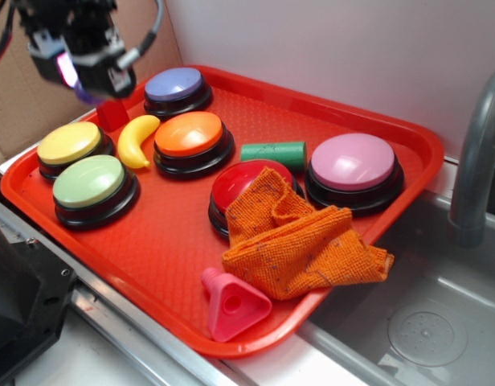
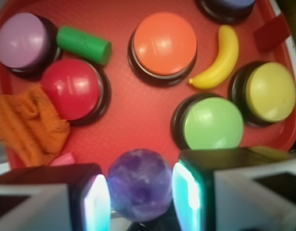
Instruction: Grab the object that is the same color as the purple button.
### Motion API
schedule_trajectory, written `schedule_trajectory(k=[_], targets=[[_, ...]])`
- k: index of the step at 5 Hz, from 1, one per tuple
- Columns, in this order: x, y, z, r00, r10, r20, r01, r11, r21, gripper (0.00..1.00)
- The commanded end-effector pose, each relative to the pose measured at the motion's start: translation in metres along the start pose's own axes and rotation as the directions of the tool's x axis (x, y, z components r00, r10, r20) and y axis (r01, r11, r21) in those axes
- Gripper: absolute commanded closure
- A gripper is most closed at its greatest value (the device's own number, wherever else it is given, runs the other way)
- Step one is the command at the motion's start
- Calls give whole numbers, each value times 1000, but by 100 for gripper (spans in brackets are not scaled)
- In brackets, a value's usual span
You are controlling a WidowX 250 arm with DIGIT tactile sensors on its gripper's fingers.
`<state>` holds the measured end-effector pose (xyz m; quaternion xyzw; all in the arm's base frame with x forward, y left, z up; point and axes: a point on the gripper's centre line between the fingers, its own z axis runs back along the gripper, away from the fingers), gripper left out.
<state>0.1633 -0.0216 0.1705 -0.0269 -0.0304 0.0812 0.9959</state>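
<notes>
Your gripper was closed on the small purple ball, with one pad touching its left side and the other pad touching its right side. In the exterior view the gripper hung above the far left corner of the red tray, and a little purple showed under it. Just beside it you had a small red block and a yellow banana. The purple button stood near, at the back of the tray. Around were the yellow button, the green button, the orange button and a green cylinder. The orange cloth covered part of the red button.
</notes>
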Motion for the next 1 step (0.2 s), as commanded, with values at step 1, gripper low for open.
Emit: schedule_trajectory(k=[1], targets=[[6, 9, 6, 998, 26, 54, -29, 998, 59, 100]])
